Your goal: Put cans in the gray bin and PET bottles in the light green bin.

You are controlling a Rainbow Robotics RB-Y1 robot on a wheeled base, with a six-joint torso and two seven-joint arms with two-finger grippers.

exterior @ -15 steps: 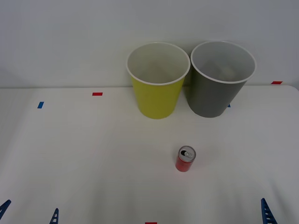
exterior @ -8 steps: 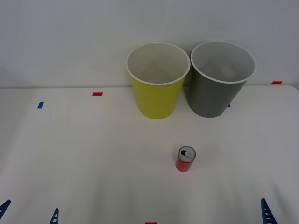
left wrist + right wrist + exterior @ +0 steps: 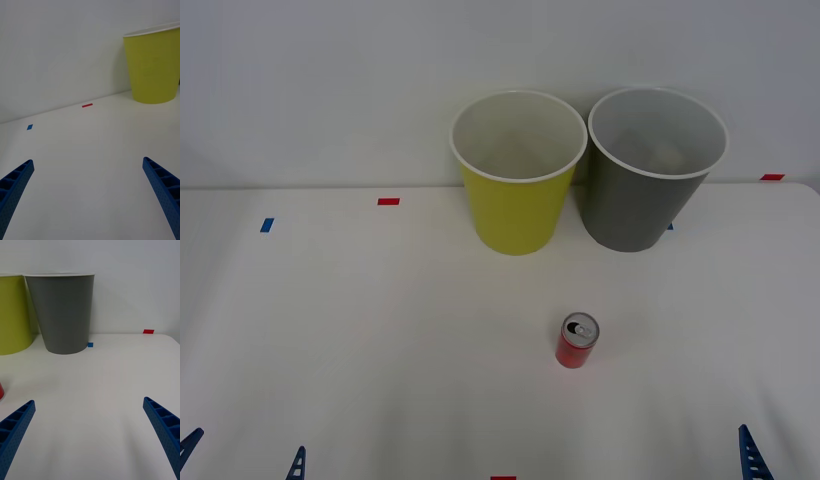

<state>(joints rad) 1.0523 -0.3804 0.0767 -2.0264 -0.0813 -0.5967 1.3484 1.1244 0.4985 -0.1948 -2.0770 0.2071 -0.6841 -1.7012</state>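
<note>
- Can upright on tabletop, near gray bin.
- Likely light, thin-walled, slick: grip mid-body, gently.
- Left gripper and right gripper open, empty.

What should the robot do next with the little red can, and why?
Probably move the right gripper toward the red can first. Its jaws are open and empty, the can stands upright on the table in front of the gray bin, nearer that arm.

White table bears red can, gray bin, light green bin
</note>
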